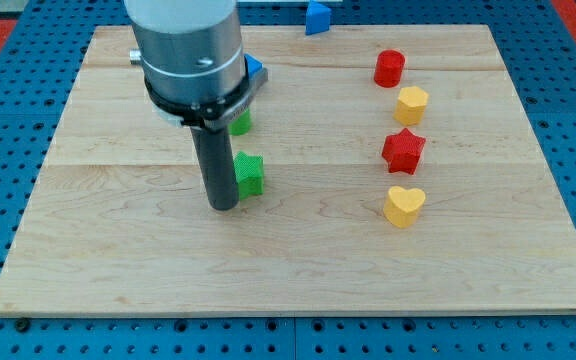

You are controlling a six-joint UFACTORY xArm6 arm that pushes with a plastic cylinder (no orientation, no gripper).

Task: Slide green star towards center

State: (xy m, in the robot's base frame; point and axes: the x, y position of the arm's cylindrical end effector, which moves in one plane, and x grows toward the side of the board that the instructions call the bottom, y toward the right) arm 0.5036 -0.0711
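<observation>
Tool first: it is a plain dark rod with nothing to open or close, and it holds nothing; my tip (224, 205) rests on the counter (298, 260), just at the view's left of the green star (250, 172), touching it or very nearly so.

Nearest the view's bottom among the blocks is the yellow heart (404, 206), well to the view's right of my tip. A little farther up sits the green star, left of the counter's middle and hard against the rod's side. At about the same depth on the right stands the red star (404, 150), directly above the yellow heart. Farther still, a second green block (240, 123) shows beside the rod, partly hidden by the arm's grey housing (188, 50), so its shape cannot be told. On the right the yellow hexagon (412, 104) sits above the red star, and the red cylinder (389, 68) lies beyond it. A blue block (256, 68) peeks out from behind the housing, its shape hidden. Farthest of all, another blue block (317, 18) sits at the counter's far edge.
</observation>
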